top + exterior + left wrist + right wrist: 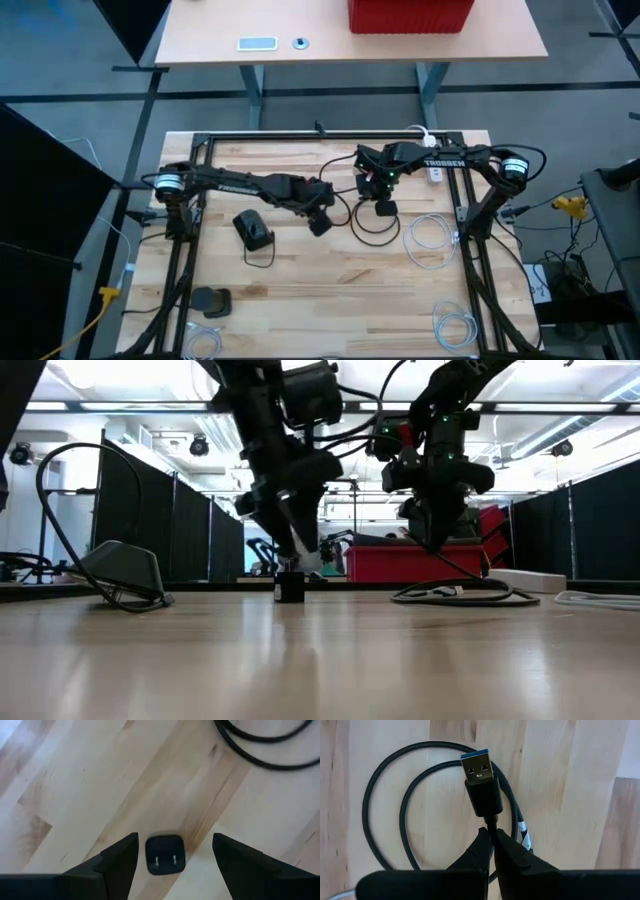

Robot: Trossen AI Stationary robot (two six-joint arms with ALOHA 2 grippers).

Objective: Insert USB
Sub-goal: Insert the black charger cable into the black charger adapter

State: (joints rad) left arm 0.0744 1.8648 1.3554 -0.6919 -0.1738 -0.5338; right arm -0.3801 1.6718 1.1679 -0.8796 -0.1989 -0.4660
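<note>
A small square black charger block (165,854) sits on the pale wood-grain table (75,780), between the spread left gripper (172,855) fingers, untouched. Beyond, the right gripper (492,837) pinches the black cable behind a metal-tipped USB plug (481,782).

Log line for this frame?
left gripper: open over charger | right gripper: shut on USB cable | plug not yet inserted

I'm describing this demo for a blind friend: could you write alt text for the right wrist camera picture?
The right gripper pinches a black cable just behind its USB plug, whose blue-tipped metal end points away from the fingers. Below it, the rest of the black cable lies looped on the pale wooden table.
</note>
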